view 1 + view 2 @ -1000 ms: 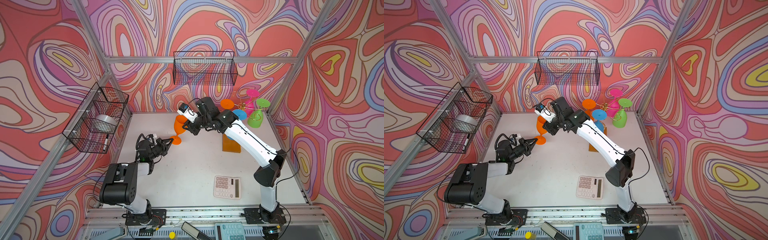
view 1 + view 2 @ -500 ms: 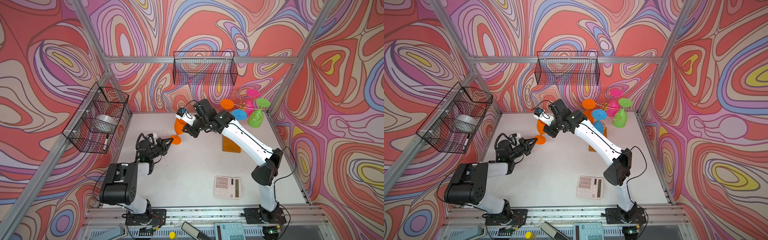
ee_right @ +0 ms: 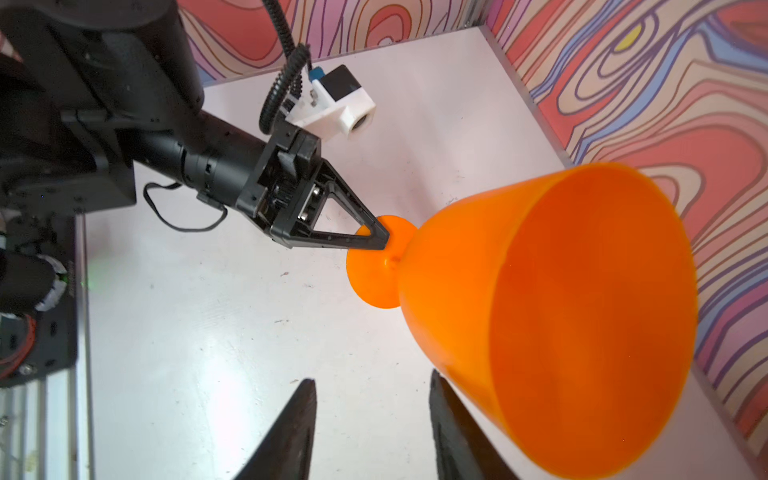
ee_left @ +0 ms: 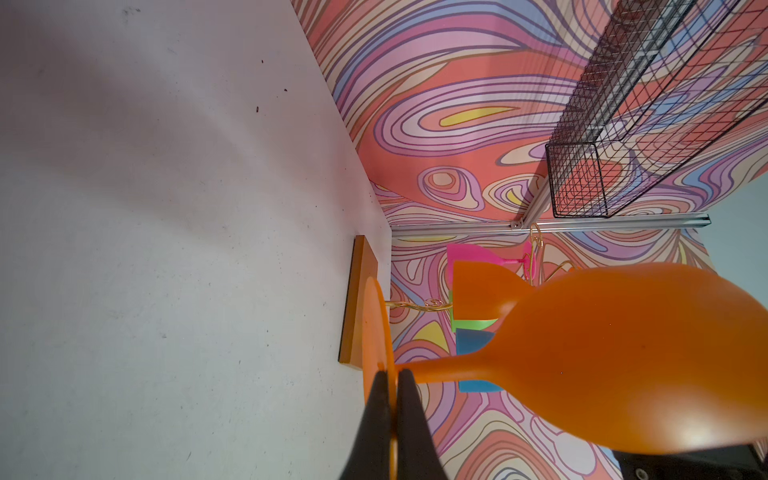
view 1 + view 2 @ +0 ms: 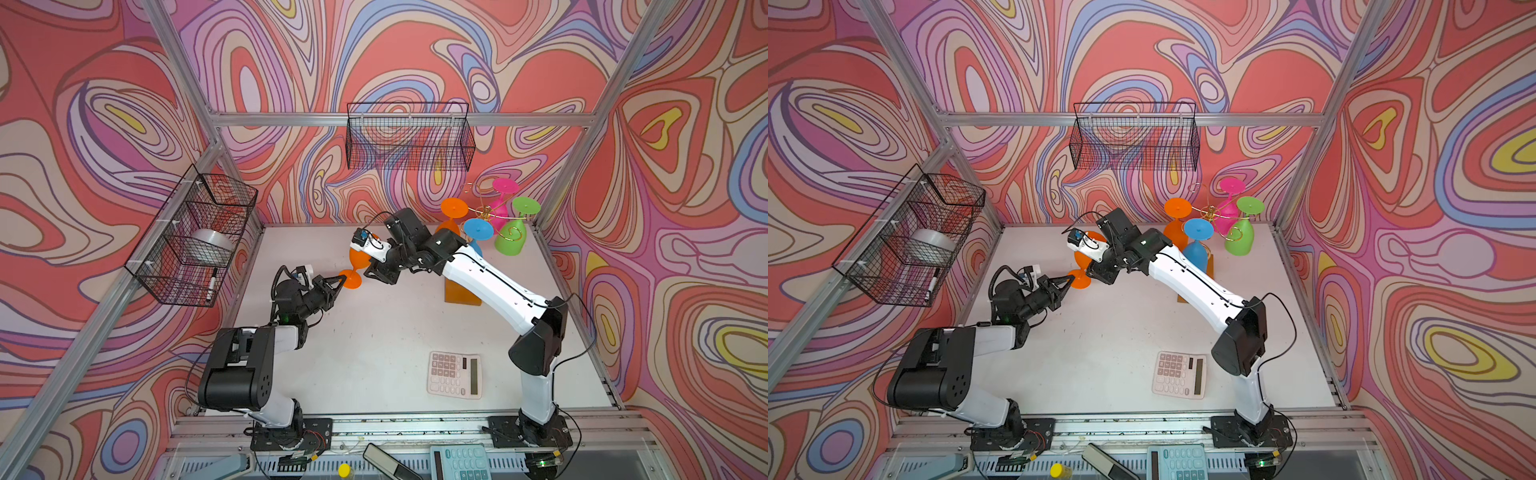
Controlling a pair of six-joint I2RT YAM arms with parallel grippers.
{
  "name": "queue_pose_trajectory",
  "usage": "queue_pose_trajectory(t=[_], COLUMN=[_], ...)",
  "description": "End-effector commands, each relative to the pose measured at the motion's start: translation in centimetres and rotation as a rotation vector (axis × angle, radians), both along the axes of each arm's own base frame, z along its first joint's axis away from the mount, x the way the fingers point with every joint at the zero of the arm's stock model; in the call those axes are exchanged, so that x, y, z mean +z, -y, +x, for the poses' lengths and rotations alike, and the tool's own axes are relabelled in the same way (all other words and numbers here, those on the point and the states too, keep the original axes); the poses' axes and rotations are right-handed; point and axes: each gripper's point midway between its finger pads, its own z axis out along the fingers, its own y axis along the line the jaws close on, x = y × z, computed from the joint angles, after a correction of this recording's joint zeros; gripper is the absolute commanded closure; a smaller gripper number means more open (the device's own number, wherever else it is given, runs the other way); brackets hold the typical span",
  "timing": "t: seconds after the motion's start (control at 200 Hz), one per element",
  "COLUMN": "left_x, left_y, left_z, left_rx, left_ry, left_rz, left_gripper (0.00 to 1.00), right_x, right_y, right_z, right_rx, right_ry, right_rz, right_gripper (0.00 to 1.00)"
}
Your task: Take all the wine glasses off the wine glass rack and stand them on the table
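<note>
White tabletop [image 5: 374,332] and swirl-papered walls [image 5: 374,62] enclose the scene. Well apart from the wine glass rack [image 5: 455,295], on its left-arm side, the orange wine glass [image 5: 357,259] is held roughly upright. Only the thin rim of its foot [image 3: 374,282] is pinched by the left gripper [image 3: 383,242]. The right gripper [image 3: 372,378] is spread, nothing between its fingers, the bowl [image 3: 582,324] just beside one. Smooth plastic is suggested: the flat disc could be levered from so small a pinch by the wide flared bowl, or the glass tipped by that finger. The rack is bent from thin gold wire on an amber slab.
</note>
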Motion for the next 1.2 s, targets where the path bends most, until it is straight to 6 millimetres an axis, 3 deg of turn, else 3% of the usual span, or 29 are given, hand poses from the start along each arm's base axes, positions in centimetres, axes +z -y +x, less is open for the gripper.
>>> queue_pose_trajectory(t=[0.0,0.18,0.381,0.591,0.606,0.666,1.192], left_x=[1.3,1.1,1.2,1.7,1.8,2.0,2.7], left_y=[0.2,0.7,1.0,1.4,1.5,1.5,1.5], left_z=[-0.4,-0.8,-1.2,-1.5,-1.5,-1.6,-1.7], left_rx=[-0.005,-0.018,-0.032,-0.045,-0.046,-0.048,-0.039], left_ry=[0.071,0.075,0.090,0.120,0.125,0.133,0.163], left_rz=[0.047,0.091,0.120,0.146,0.146,0.149,0.149], left_gripper=[1.00,1.00,1.00,1.00,1.00,1.00,1.00], right_x=[3.8,4.8,6.5,6.3,5.1,4.5,3.2], right_y=[0.5,1.0,1.3,1.2,0.9,0.7,0.5], right_z=[-0.5,-1.5,-2.4,-2.6,-2.2,-2.3,-2.9], right_rx=[0.028,0.061,0.086,0.091,0.091,0.099,0.119], right_ry=[0.125,0.173,0.197,0.155,0.133,0.112,0.037], right_rz=[0.067,0.096,0.131,0.117,0.101,0.092,0.078], right_gripper=[0.44,0.38,0.40,0.47,0.47,0.50,0.63])
